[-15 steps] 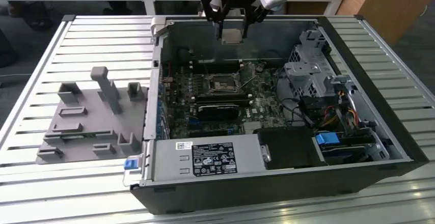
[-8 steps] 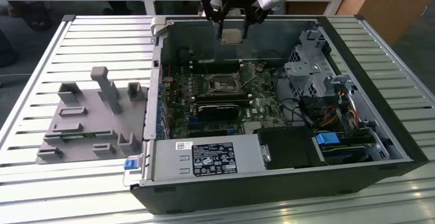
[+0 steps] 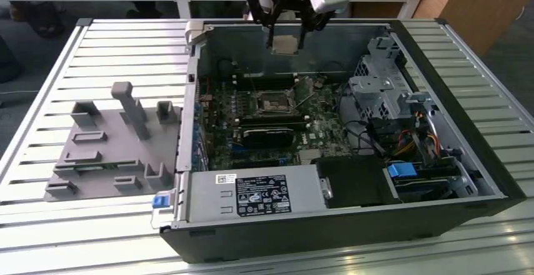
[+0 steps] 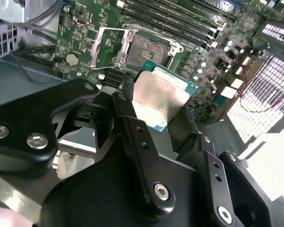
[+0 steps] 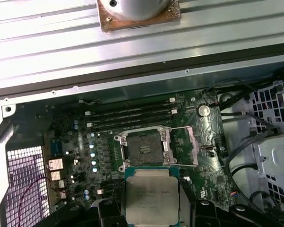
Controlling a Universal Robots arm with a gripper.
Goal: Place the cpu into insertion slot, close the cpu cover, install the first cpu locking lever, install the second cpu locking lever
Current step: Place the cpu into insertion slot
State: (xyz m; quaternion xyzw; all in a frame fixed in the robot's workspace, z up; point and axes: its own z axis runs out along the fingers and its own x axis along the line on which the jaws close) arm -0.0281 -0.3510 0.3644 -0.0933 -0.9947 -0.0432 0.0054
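My gripper [image 3: 286, 42] hangs over the far wall of the open computer case [image 3: 451, 69], shut on the cpu [image 3: 284, 45], a flat square chip with a pale silver face. Both wrist views show the cpu [image 4: 161, 97] [image 5: 151, 195] pinched by its edges between the black fingers [image 4: 132, 123]. Below it on the green motherboard [image 3: 321, 122] lies the insertion slot [image 3: 273, 103] [image 4: 144, 47] [image 5: 143, 147], a dark square socket with nothing in it. The cpu cover [image 4: 109, 45] [image 5: 185, 146], a silvery frame, is swung open beside the slot. The cpu is well above the slot, apart from it.
A long black card [image 3: 269, 134] sits just in front of the slot, memory slots [image 5: 132, 116] behind it. The power supply [image 3: 250, 194] and a metal drive cage [image 3: 384, 94] with cables line the case. A grey fixture tray [image 3: 109, 144] lies on the slatted table at the exterior view's left.
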